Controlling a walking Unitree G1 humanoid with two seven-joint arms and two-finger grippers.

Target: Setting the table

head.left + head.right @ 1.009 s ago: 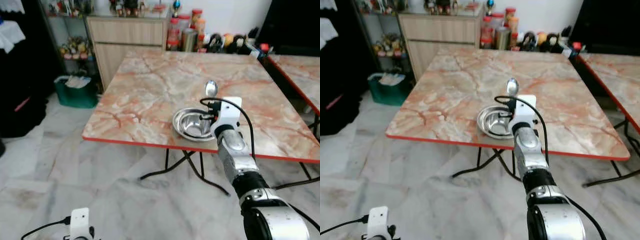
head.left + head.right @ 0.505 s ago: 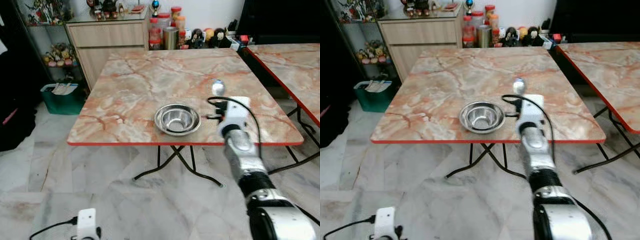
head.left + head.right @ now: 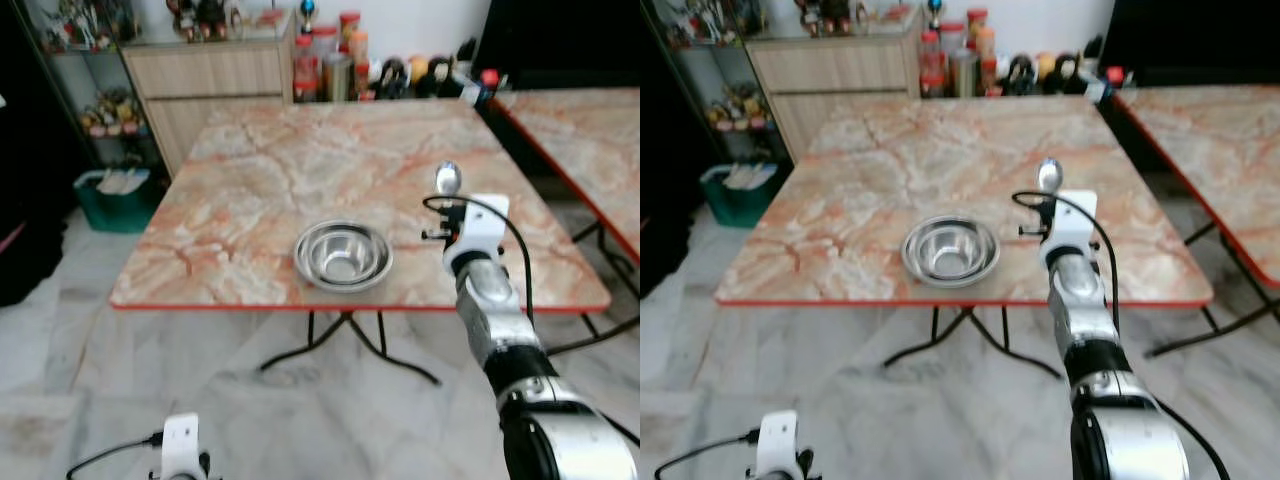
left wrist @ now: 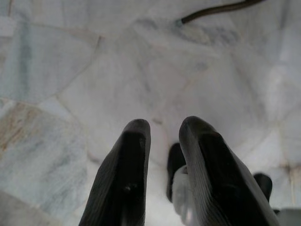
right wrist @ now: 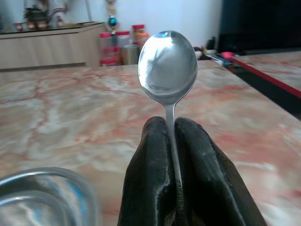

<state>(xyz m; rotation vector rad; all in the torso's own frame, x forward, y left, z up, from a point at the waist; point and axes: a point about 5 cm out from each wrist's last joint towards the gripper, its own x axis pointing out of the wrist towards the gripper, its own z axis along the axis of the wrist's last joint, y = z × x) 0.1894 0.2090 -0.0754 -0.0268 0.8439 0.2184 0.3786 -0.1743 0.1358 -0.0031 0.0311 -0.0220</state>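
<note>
Right tool (image 5: 170, 136) pinches a spoon (image 5: 168, 61) beside the bowl (image 3: 342, 254) (jars (image 3: 325, 62) crowd the table's (image 3: 250, 170) far edge).

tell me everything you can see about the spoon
The spoon is shiny, silver-coloured metal, with an oval bowl that mirrors the room and a thin straight handle. It stands upright, bowl on top, its handle pinched between the two black fingers of the right tool, which hide the lower handle. It is held in the air above the marble-patterned table, to the right of the steel bowl and apart from it. Nothing but the fingers touches it.
</note>
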